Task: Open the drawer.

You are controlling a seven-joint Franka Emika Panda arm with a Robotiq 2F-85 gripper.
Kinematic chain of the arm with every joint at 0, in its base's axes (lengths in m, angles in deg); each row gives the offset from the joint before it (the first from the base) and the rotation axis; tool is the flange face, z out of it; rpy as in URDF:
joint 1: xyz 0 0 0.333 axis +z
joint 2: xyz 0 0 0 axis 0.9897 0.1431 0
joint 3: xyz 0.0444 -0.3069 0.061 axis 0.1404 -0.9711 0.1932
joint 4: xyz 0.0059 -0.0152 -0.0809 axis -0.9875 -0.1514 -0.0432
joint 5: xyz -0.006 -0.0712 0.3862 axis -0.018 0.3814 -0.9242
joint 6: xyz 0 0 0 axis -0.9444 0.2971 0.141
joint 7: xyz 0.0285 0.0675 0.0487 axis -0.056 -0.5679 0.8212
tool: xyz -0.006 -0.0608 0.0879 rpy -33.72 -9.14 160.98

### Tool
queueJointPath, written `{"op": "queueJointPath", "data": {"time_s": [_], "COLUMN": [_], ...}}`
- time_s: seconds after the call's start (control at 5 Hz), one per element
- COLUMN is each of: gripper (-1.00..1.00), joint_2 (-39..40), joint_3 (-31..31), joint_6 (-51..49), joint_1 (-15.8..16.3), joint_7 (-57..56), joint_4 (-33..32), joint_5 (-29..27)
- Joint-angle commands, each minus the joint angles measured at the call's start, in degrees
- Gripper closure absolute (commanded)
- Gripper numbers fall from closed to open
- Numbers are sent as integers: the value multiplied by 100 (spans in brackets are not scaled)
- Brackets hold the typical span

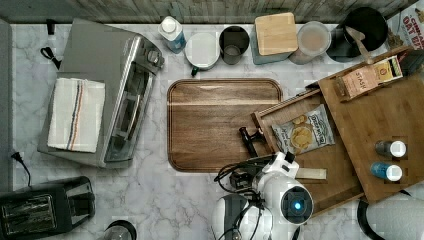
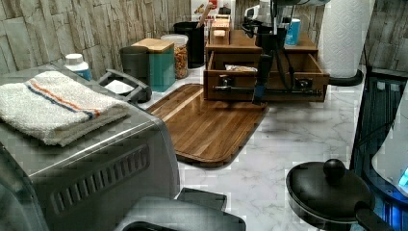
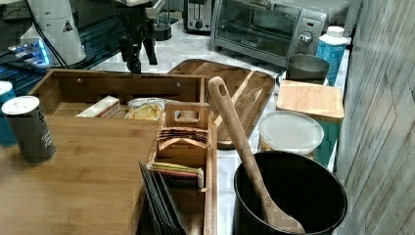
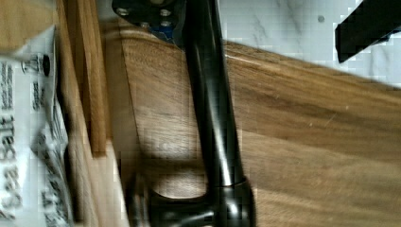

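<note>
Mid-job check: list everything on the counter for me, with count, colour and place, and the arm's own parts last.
Drawer: one, light-brown bamboo, pulled out, top view's right.
Handle: one, black bar, on the drawer front.
Chip bag: one, white, inside the drawer.
Tray: one, dark-brown wood, centre.
Toaster oven: one, silver, top view's left.
Towel: one, white striped, on the oven.
Toaster: one, black, top view's lower left.
Bottles: two, on the bamboo top panel.
Tea box: one, bamboo, on that panel.
Black pot: one, holding a wooden spoon.
Claw: one, black, at the handle.
</note>
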Motion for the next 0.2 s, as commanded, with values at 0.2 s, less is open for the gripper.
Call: {"op": "queueJointPath", "data": {"time_s": [0.2], "gripper": [-100], "joint_2": [-717], "joint_3": [1104], "joint_6": [232], "joint_1": [1224], "joint_7": [647], "joint_4": [-1237], "joint_5": [-391]}}
